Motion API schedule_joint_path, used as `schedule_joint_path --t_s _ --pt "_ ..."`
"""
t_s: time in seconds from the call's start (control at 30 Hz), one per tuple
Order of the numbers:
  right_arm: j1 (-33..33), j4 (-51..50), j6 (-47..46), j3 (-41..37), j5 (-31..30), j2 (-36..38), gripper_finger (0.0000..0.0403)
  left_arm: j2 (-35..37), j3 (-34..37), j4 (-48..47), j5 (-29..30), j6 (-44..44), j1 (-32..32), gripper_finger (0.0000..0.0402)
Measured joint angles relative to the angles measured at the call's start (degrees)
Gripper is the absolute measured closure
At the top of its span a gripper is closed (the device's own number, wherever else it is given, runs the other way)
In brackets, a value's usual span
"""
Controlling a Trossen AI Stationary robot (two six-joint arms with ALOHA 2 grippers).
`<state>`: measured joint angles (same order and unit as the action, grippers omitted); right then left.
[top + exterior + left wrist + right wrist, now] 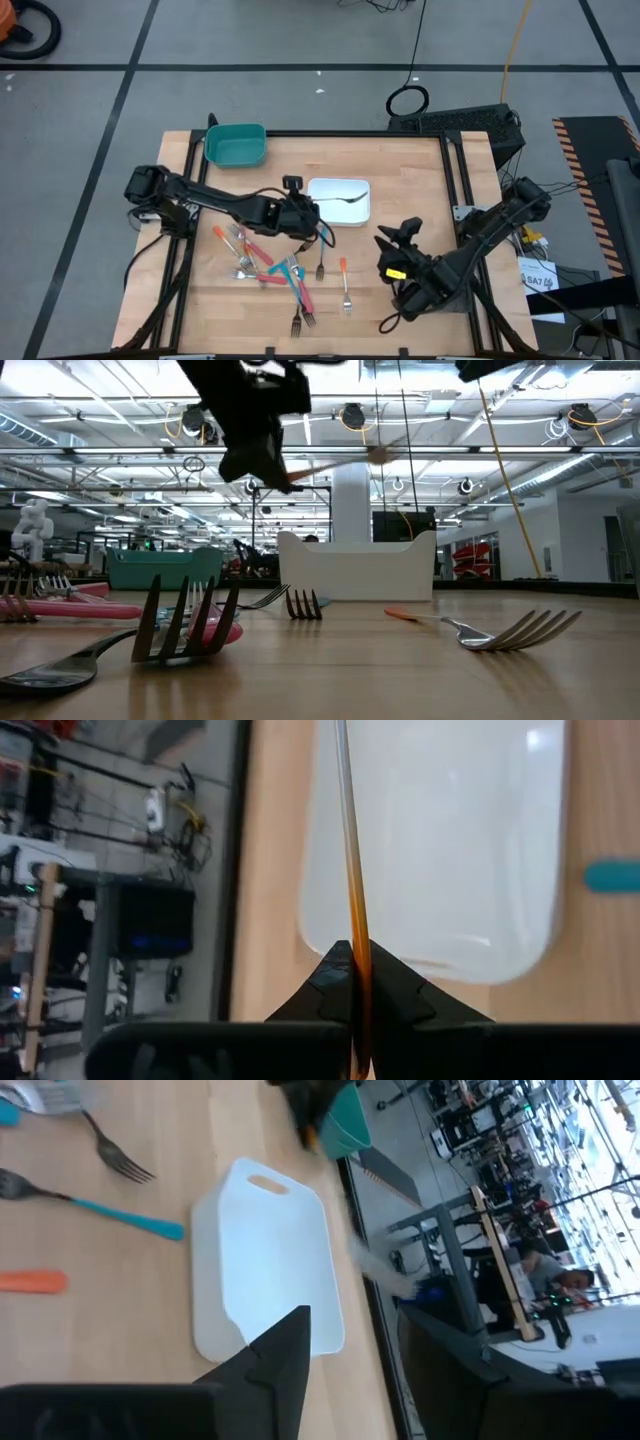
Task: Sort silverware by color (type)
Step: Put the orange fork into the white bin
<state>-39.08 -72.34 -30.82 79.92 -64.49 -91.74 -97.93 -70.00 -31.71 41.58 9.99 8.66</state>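
Forks (275, 268) lie scattered on table; left gripper holds one fork (345, 200).

Grey floor (300, 60), ceiling lights (352, 415)

Two trays sit on the table (420, 170): one teal tray (236, 145) and one white tray (338, 201). One fork (348, 200) hangs over the white tray. About nine more forks (290, 275) lie on the wood, though the tangled pile makes an exact count uncertain. Two grippers show, left gripper (318, 213) and right gripper (383, 240).
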Motion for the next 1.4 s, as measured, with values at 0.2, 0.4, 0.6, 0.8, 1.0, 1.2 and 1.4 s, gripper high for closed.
schedule_joint_path --t_s 0.2,0.4,0.6,0.8,1.0,1.2,1.4 --pt "0.8 -1.6 1.3 0.0 0.0 0.0 0.0259 -8.2 -8.7 -9.0 -0.9 -9.3 -1.4 0.0389" --pt "0.8 -3.9 1.7 0.0 -0.1 0.0 0.0259 -17.9 -22.2 -23.8 -1.0 -20.2 -3.1 0.0389" --pt "0.6 -5.4 1.4 0.0 -0.1 0.8 0.0259 -25.3 -32.6 -39.5 -1.0 -29.8 -2.9 0.0389" --pt "0.3 -5.9 0.8 0.0 0.0 2.7 0.0259 -27.6 -35.5 -40.9 -0.9 -25.9 -1.6 0.0389" --pt "0.0 -6.3 -0.4 0.0 0.1 3.4 0.0259 -27.6 -35.6 -40.5 -0.6 -23.5 -1.3 0.0373" --pt "-0.3 -6.2 -0.4 0.0 0.3 3.4 0.0259 -27.6 -35.6 -40.5 -0.6 -23.1 -2.3 0.0368" --pt "-0.4 -6.2 -0.5 0.0 0.4 3.4 0.0259 -27.6 -35.6 -40.2 -0.6 -22.8 -2.7 0.0366"
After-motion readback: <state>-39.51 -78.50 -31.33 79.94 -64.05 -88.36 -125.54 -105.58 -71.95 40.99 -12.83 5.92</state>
